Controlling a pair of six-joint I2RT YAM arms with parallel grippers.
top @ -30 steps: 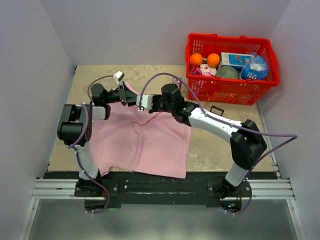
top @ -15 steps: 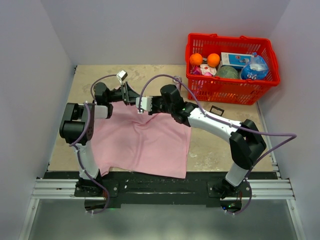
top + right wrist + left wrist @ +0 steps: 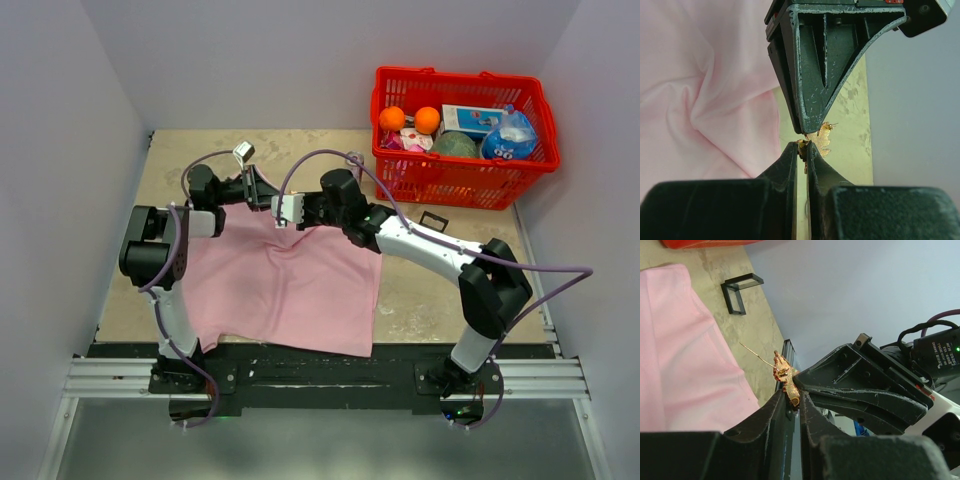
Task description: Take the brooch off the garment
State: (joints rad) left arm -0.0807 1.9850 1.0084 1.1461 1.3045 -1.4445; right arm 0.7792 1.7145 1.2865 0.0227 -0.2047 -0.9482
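Note:
The pink garment [image 3: 290, 280] lies spread on the table and also shows in the left wrist view [image 3: 680, 350] and the right wrist view [image 3: 700, 90]. The tiny golden brooch [image 3: 786, 377] is pinched in my left gripper [image 3: 794, 400], its thin pin sticking out free, clear of the fabric. My right gripper [image 3: 803, 145] is shut on the other end of the brooch [image 3: 821, 139], tip to tip with the left fingers [image 3: 815, 75]. In the top view the two grippers meet [image 3: 258, 190] [image 3: 285, 208] above the garment's far edge, and the brooch is hidden there.
A red basket [image 3: 462, 185] with two oranges, a box and packets stands at the back right. A small black bracket [image 3: 433, 220] lies on the table in front of it and shows in the left wrist view [image 3: 740, 290]. Walls close in left and right.
My left gripper shifted slightly toward the right gripper a second ago. Almost nothing has moved in the last half second.

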